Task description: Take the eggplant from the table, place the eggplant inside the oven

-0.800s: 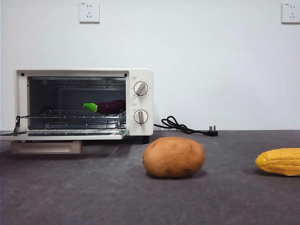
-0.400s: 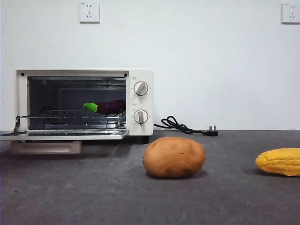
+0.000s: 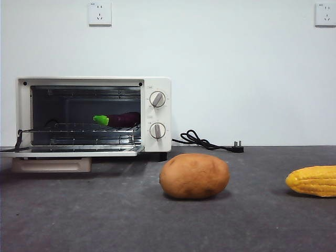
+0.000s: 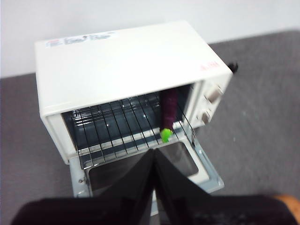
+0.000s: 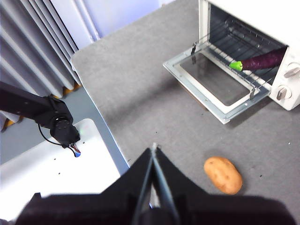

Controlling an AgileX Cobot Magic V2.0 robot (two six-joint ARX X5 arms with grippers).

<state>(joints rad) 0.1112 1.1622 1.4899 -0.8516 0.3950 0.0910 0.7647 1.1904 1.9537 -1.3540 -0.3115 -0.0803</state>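
Observation:
The dark purple eggplant (image 3: 122, 119) with its green cap lies on the wire rack inside the cream-white oven (image 3: 157, 113), near the knob side, cap pointing out toward the door. The oven door (image 3: 73, 152) hangs open and flat. From above, the eggplant (image 4: 168, 110) and oven (image 4: 122, 65) sit below my left gripper (image 4: 153, 152), which is shut, empty and raised over the open door. My right gripper (image 5: 153, 149) is shut and empty, high over the table (image 5: 154, 93), far from the oven (image 5: 286, 84) and eggplant (image 5: 260, 62).
A brown potato (image 3: 194, 176) lies on the table in front of the oven, and a yellow corn cob (image 3: 313, 180) at the right edge. A black power cord (image 3: 205, 142) trails beside the oven. The table's edge and a white surface (image 5: 61, 168) show in the right wrist view.

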